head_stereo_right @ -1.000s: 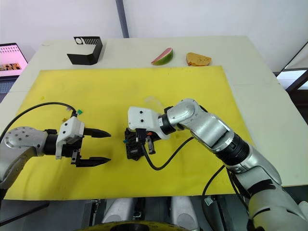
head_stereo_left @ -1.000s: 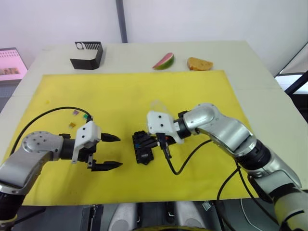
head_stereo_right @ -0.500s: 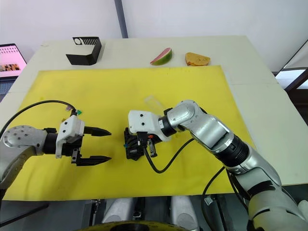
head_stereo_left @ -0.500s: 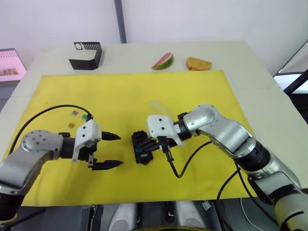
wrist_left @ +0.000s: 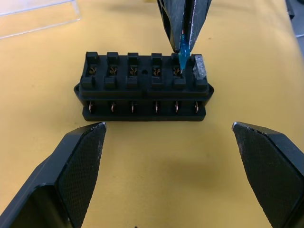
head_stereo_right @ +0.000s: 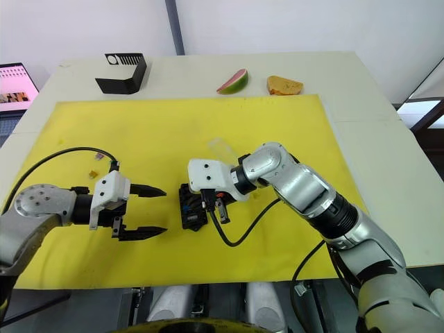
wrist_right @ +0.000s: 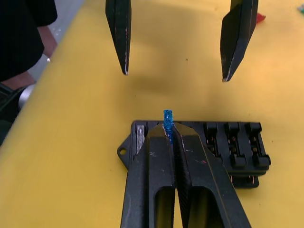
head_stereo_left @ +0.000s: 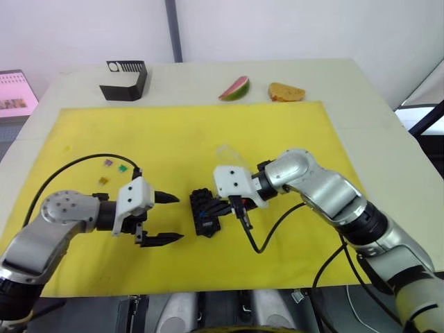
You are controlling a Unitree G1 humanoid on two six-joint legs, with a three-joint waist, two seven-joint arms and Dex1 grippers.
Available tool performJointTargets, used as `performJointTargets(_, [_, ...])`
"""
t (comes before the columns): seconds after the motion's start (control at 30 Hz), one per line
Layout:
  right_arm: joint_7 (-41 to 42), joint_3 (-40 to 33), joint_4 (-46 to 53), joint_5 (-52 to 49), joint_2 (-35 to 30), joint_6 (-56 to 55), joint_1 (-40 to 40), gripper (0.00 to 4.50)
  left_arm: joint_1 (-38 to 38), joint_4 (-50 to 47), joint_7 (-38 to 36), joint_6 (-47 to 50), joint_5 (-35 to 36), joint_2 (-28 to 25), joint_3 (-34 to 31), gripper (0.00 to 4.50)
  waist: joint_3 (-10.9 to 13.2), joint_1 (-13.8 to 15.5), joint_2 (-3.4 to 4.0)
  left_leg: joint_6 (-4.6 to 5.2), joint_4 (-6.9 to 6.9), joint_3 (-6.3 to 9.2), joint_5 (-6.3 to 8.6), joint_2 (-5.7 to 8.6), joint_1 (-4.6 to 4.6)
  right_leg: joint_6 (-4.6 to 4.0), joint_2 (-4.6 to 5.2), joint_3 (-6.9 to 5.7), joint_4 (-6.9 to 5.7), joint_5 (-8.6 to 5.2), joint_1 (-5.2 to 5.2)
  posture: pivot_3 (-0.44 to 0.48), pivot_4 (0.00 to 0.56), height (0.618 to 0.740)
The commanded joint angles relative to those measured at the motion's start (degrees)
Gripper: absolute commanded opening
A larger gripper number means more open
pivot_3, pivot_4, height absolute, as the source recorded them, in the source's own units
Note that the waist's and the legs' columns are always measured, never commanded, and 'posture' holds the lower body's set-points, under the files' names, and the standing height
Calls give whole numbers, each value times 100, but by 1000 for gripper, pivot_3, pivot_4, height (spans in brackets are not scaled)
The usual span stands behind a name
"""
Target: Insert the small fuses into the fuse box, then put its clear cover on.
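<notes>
- Right gripper (wrist_right: 169,135) pinches a blue fuse (wrist_left: 183,53) over a fuse box (wrist_left: 144,88) slot beside a seated grey fuse (wrist_left: 199,68).
- Left gripper (head_stereo_left: 166,218) hovers spread nearby.
- Next, seemingly: press straight down.

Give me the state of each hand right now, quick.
Left hand: open, holding nothing.
Right hand: shut on the small blue plastic fuse, over the black rectangular fuse box.

I count one fuse box (wrist_left: 145,88), one clear cover (wrist_left: 38,19) and one black stand (head_stereo_left: 125,79). Six fuses: a blue one (wrist_left: 183,52), a grey one (wrist_left: 199,66), and four loose ones (head_stereo_left: 111,170). Two food pieces (head_stereo_left: 260,89).
</notes>
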State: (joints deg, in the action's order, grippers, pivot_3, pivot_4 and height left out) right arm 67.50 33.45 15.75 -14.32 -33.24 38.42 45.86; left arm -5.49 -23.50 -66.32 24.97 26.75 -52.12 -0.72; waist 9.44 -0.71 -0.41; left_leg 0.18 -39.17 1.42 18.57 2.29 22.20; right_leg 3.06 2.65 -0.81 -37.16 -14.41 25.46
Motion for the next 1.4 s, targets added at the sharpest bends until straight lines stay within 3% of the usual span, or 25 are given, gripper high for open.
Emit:
performJointTargets(0.03, [-4, 138, -33, 155, 218, -77, 97, 0, 52, 32, -70, -158, 54, 11, -114, 4464, 0, -8, 0, -1, 0, 0, -1, 0, 0, 0, 0, 0, -1, 0, 0, 0, 150, 740])
performJointTargets(1.4, [300, -49, -75, 252, 233, 15, 204, 0, -417, 141, -15, -219, -293, 221, 362, 4464, -2, 0, -1, -13, -1, 0, -8, 0, -6, 0, -3, 0, -7, 0, -2, 0, 150, 740])
